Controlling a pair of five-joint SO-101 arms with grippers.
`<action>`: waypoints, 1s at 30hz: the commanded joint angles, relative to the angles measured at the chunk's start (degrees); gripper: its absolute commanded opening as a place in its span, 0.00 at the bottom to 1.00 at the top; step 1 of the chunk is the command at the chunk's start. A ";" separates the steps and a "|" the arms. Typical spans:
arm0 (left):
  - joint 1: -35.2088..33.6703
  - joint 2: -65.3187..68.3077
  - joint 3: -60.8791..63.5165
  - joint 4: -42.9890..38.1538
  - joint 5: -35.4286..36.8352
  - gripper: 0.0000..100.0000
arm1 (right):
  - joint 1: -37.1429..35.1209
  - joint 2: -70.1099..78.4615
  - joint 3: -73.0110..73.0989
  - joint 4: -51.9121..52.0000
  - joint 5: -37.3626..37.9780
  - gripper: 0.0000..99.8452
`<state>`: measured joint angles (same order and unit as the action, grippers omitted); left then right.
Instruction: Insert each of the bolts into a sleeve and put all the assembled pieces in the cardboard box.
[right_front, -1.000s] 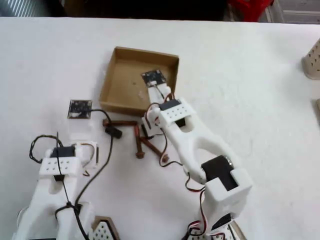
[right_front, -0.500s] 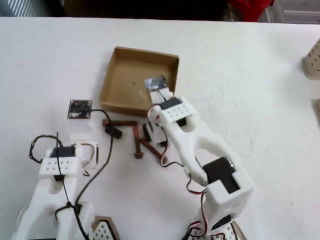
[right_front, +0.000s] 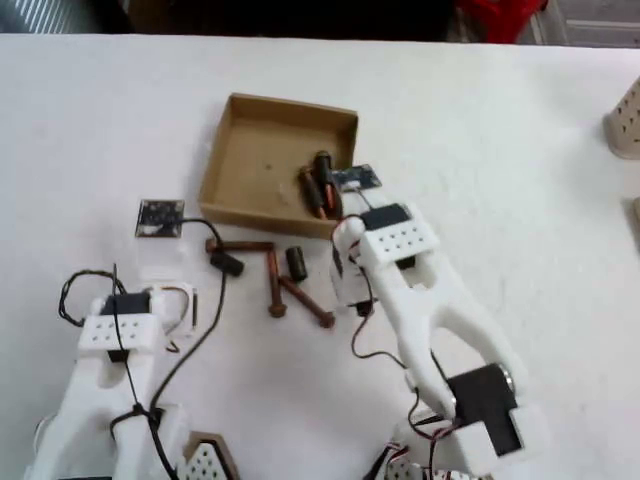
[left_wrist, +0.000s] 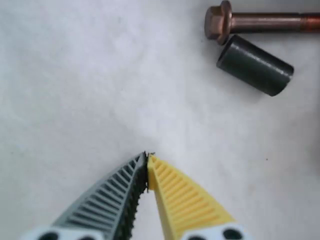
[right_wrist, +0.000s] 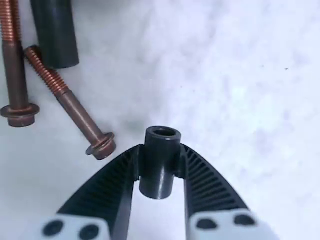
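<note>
The cardboard box (right_front: 250, 150) holds bolt-and-sleeve pieces (right_front: 317, 184) in its near right corner. Just in front of the box, my right gripper (right_front: 349, 290) (right_wrist: 161, 165) is shut on an upright black sleeve (right_wrist: 161, 160), low over the table. Beside it lie two copper bolts (right_wrist: 70, 107) (right_wrist: 14, 60) (right_front: 305, 301) (right_front: 274, 285) and a loose sleeve (right_wrist: 54, 32) (right_front: 297, 262). A third bolt (right_front: 240, 245) (left_wrist: 260, 22) lies beside another sleeve (right_front: 228, 264) (left_wrist: 255, 65). At the near left, my left gripper (left_wrist: 147, 160) (right_front: 185, 305) is shut and holds nothing, a short way from that pair.
The left arm's small dark square camera board is left of the box. Black cables (right_front: 205, 320) trail from the left arm across the table toward the bolts. A pale perforated object (right_front: 625, 120) stands at the far right edge. White tabletop lies open to the right.
My right arm has drawn back from over the box toward the near right, uncovering the assembled pieces in the box's corner. The left arm has not moved.
</note>
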<state>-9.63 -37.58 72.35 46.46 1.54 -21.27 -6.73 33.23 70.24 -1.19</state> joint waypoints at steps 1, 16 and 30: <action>-0.48 -0.57 -1.05 -0.70 -0.26 0.02 | 2.68 -7.08 4.13 -2.86 0.79 0.02; 17.98 -0.04 -17.49 9.93 4.57 0.02 | 9.19 -14.90 10.90 -8.13 0.79 0.02; 31.52 1.63 -16.44 3.69 11.78 0.05 | 9.19 -14.90 10.99 -8.13 0.79 0.02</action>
<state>21.23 -37.32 57.85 52.62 12.70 -12.66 -19.30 44.66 62.68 -1.19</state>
